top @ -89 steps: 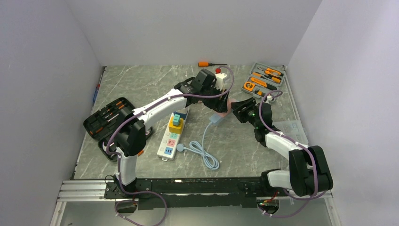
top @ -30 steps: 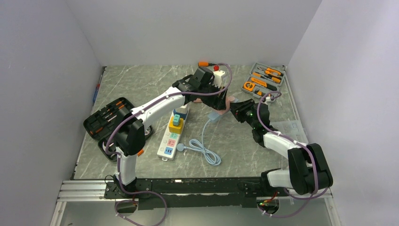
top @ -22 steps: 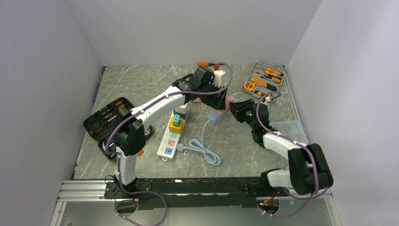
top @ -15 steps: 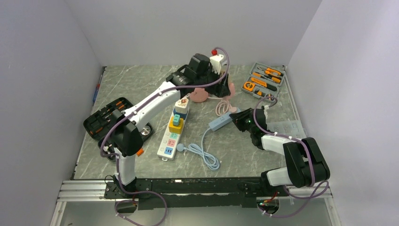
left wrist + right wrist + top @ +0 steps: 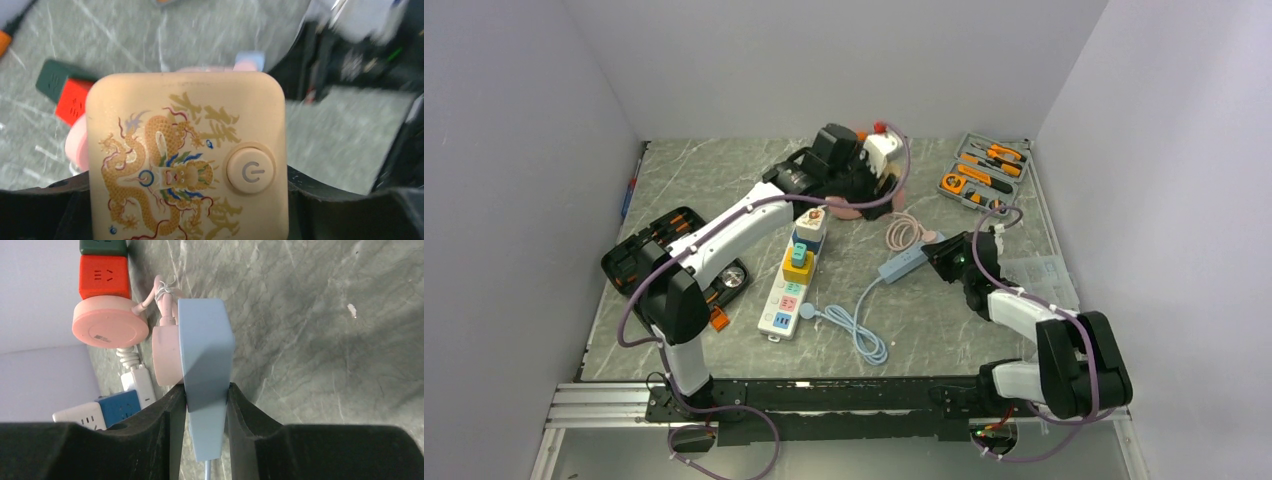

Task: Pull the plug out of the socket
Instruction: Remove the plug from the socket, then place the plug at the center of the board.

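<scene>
**Arms apart, plug apparently still in the strip**

Since a second ago the two arms, then meeting mid-table, have drawn apart. The left has swung to the far side and the right has moved lower, holding the strip. The pink plug (image 5: 167, 357) lies flat against one broad face of the blue socket strip (image 5: 206, 340). It looks still seated, though the seam between them is hidden from the wrist camera. Its pink cord (image 5: 905, 230) loops on the table just beyond the strip.

The right gripper (image 5: 205, 395) clamps the strip across its thickness, jaws partly closed and tight on it, one finger just beside the plug. The left gripper (image 5: 879, 185) is spread wide around a cream block (image 5: 185, 150) with a dragon print and a power button, well apart from the plug.

The plug faces the left arm's side, and its way out runs square to the strip's long axis. The pull likely falls to the left arm, while the nearer right anchors the strip.
</scene>
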You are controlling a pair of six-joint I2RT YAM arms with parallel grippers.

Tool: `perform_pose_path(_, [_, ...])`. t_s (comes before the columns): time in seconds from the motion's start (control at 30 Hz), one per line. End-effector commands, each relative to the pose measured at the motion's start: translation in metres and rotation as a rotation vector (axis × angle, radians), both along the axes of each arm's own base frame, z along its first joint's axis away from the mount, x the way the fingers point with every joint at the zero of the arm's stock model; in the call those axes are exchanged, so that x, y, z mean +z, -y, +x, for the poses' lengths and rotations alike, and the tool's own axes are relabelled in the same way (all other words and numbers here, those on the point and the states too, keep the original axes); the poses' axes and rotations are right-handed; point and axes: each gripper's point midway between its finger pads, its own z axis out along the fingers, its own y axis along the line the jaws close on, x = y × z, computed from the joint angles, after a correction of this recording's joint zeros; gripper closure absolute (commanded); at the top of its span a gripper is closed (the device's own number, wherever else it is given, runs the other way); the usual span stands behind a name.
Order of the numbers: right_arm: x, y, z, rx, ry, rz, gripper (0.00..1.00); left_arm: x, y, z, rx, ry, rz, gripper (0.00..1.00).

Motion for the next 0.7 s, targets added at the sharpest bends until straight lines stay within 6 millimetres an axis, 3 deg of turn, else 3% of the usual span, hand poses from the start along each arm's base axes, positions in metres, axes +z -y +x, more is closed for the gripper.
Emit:
perform_pose_path(0.0, [0.029,0.010,0.003,0.011,0.062,-0.064,1.00,-0.009,-0.029,-0.005,-0.090,0.263,0.214,1.00])
perform_pose_path(0.17, [0.040,0.017,-0.004,0.029,0.075,-0.119,1.00,-0.055,-0.049,-0.022,-0.161,0.345,0.420,1.00])
perform_pose_path(0.3, [0.043,0.019,-0.009,0.044,0.080,-0.139,1.00,-0.102,-0.061,-0.039,-0.223,0.274,0.555,1.00])
perform_pose_path(0.57, [0.051,0.019,-0.010,0.052,0.099,-0.137,1.00,-0.115,-0.060,-0.042,-0.159,0.235,0.564,1.00])
perform_pose_path(0.67, [0.055,0.018,-0.010,0.059,0.106,-0.140,1.00,-0.130,-0.057,-0.052,-0.203,0.218,0.603,1.00])
